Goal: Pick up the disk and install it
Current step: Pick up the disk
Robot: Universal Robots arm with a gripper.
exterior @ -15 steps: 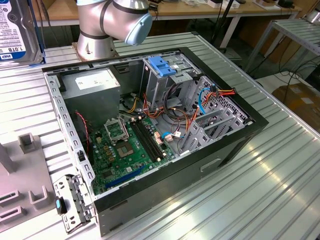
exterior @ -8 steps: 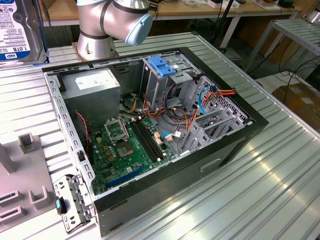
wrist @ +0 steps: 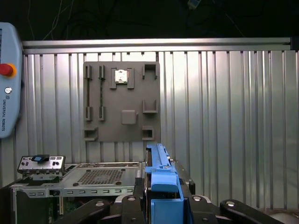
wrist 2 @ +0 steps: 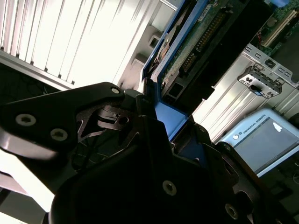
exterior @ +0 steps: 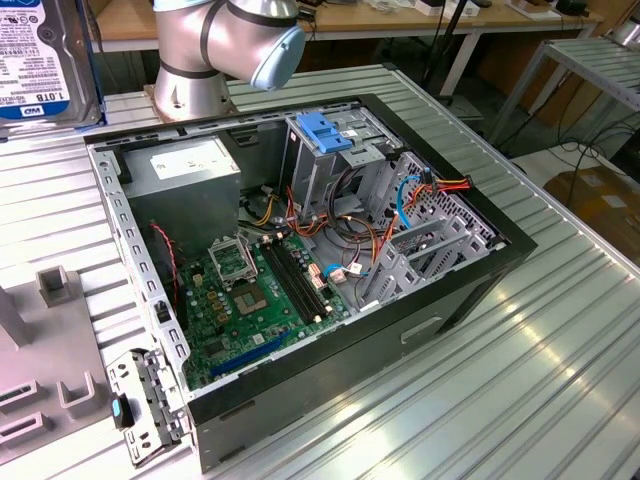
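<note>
The disk (exterior: 40,60) is a silver-grey drive with a white-and-blue label, raised high at the exterior view's upper left, away from the open computer case (exterior: 470,290). In both wrist views its bright blue rail (wrist: 161,179) runs between my black fingers. My gripper (wrist: 162,199) is shut on the disk's edges. In the second wrist view the disk's green circuit side (wrist 2: 205,32) extends away from the gripper (wrist 2: 168,135). The metal drive cage (exterior: 345,165) with a blue latch (exterior: 320,130) stands at the far side of the case.
The case lies open on a ribbed aluminium table (exterior: 560,340), with motherboard (exterior: 260,290), cables and power supply (exterior: 185,170) inside. A grey fixture plate (wrist: 121,102) with holders lies beside the case. The arm's base (exterior: 195,60) stands behind. A teach pendant (wrist: 7,84) lies nearby.
</note>
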